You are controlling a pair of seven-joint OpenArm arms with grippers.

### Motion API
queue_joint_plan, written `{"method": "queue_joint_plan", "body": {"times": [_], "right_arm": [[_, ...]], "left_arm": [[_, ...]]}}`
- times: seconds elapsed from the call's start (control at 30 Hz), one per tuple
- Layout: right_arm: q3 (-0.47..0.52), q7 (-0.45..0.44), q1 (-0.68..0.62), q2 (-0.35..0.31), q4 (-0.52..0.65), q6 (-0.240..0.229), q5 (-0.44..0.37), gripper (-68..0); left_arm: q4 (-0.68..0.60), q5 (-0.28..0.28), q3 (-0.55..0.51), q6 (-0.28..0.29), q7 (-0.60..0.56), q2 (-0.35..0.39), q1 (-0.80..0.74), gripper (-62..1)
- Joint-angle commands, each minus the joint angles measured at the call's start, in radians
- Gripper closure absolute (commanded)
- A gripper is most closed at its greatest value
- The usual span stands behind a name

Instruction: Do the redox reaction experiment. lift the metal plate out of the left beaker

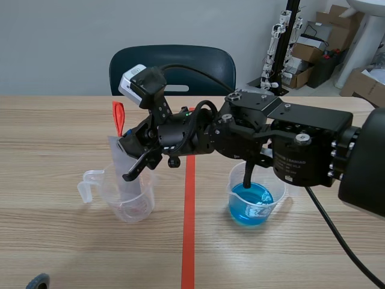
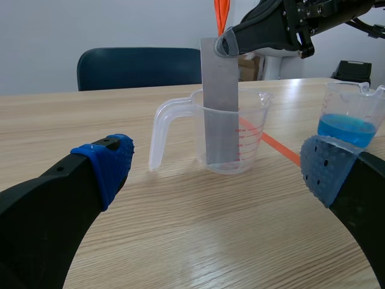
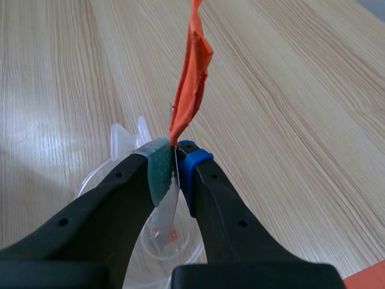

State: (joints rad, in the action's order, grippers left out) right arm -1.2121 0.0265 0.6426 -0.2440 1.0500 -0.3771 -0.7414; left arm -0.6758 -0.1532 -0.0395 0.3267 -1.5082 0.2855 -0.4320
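Right wrist view is showing the right gripper [image 3: 175, 158] clamping the metal plate [image 2: 221, 102] at its very top edge, one pad pressing on each flat face, just under the orange tag [image 3: 191, 78] that is sticking up from the plate. The plate is standing nearly upright inside the left beaker [image 2: 252, 129], its lower part within the clear walls and its upper part rising well above the rim. Whether its foot is resting on the beaker's bottom is hard to tell through the plastic. The left gripper [image 2: 218, 168] is hanging low over the table [image 1: 60, 241] near that beaker with its fingers spread wide and nothing between them. The right beaker [image 1: 252, 201], holding blue liquid, is sitting well apart. The plate is looking thin, stiff and light, so lifting it is likely asking for little force. Its smooth faces, possibly wet lower down, are probably making it slippery. The dry top strip beside the tag is looking like the right place to hold. The beaker is light plastic and may tip if the plate is dragging against its wall, so a straight upward pull is seeming wise.
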Motion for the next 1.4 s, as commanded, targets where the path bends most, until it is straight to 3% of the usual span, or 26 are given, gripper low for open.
{"method": "queue_joint_plan", "body": {"times": [0.0,0.3,0.6,1.2,1.37], "right_arm": [[0.006,0.008,0.017,-0.006,0.005,-0.019,0.006,-0.4],[0.006,-0.027,0.017,-0.063,0.058,-0.137,0.042,-0.5],[0.006,-0.113,0.017,-0.138,0.132,-0.149,0.082,-0.5],[0.01,-0.114,0.02,-0.15,0.251,-0.151,0.084,-0.5],[0.047,-0.057,0.02,-0.15,0.315,-0.146,0.084,-0.5]], "left_arm": [[-0.006,0.006,0.0,0.002,-0.017,0.006,0.003,-58.2],[-0.006,0.006,0.0,0.002,-0.017,0.006,0.003,-58.2],[-0.006,0.006,0.0,0.002,-0.017,0.006,0.003,-58.2],[-0.006,0.006,0.0,0.002,-0.013,0.006,0.003,-58.2],[-0.006,0.006,0.0,0.002,-0.013,0.006,0.003,-58.2]]}}
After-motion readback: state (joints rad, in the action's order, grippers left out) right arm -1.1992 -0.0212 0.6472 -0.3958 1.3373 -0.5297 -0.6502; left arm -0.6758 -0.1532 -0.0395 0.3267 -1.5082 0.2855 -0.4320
